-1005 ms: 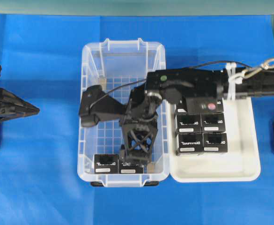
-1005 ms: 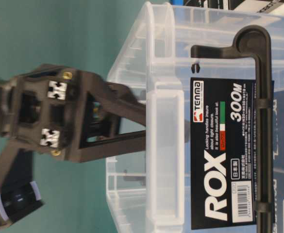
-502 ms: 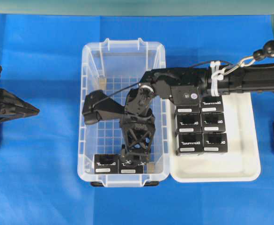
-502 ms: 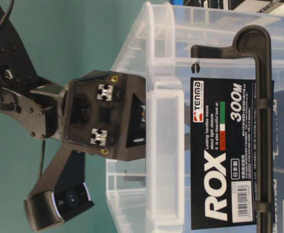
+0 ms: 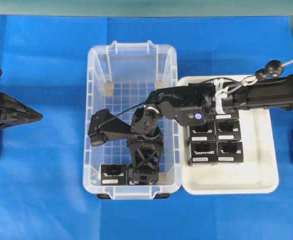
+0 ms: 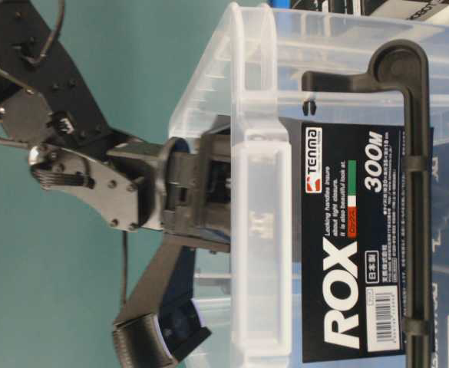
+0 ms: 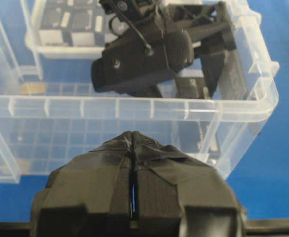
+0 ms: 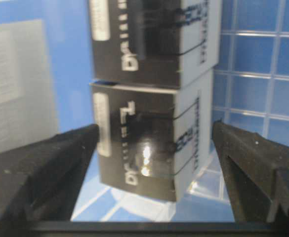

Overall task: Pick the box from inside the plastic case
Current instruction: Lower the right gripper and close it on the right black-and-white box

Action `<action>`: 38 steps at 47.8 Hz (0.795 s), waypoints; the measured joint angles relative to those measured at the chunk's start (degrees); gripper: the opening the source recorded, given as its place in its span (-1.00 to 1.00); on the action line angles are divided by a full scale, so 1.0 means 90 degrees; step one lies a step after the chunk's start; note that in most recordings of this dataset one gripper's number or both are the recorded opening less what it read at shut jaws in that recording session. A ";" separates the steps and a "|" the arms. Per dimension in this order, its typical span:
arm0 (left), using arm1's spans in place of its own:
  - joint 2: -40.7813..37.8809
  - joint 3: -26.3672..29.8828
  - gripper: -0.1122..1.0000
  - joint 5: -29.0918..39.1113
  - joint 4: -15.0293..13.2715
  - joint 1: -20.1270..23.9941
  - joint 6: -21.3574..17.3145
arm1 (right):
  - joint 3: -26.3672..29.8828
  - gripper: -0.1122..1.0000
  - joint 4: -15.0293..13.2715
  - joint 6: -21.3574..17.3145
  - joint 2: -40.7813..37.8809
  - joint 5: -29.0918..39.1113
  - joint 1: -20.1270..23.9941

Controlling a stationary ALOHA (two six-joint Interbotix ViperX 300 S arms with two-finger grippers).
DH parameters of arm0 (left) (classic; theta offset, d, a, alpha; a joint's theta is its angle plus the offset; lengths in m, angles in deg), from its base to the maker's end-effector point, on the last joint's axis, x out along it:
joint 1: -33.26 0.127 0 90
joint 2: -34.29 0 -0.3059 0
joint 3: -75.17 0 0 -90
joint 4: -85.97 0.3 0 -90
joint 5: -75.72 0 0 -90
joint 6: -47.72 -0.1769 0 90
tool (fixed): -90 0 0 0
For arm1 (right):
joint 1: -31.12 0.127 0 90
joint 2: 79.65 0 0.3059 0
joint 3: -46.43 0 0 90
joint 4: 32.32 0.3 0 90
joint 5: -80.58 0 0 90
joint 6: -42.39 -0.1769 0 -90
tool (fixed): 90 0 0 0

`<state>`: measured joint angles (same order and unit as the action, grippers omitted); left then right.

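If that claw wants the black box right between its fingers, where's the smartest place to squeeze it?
Probably across its two free side faces, coming straight down from above. The box stands between the open right gripper fingers, while a second box butts against a third face, and the plastic case walls block any sideways approach.

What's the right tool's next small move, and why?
Probably close the right tool on the box. In the wrist view its fingers stand wide open on either side of that box with gaps showing, so nothing is gripped yet. Overhead, it is down inside the case at the near-end boxes.
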<state>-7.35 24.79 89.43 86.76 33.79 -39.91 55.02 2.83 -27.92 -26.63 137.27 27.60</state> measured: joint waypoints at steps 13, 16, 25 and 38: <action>0.0000 0.0000 -0.92 -0.0010 0.0000 0.0010 0.0000 | -0.0098 0.96 -0.0332 -0.0078 0.0049 -0.0049 -0.0098; 0.0000 -0.0010 -0.92 0.0000 0.0000 0.0010 0.0000 | -0.0098 0.96 -0.0361 -0.0078 0.0068 -0.0039 -0.0137; 0.0000 0.0000 -0.92 0.0000 0.0000 0.0010 0.0000 | -0.0049 0.96 -0.0537 -0.0098 0.0098 -0.0039 -0.0420; 0.0000 0.0000 -0.92 0.0000 0.0000 0.0010 0.0000 | 0.0088 0.96 -0.0645 -0.0107 0.0098 0.0098 -0.0479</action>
<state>-7.35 24.79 89.43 86.76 33.87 -39.91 55.81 -2.97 -28.89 -25.75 138.14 23.30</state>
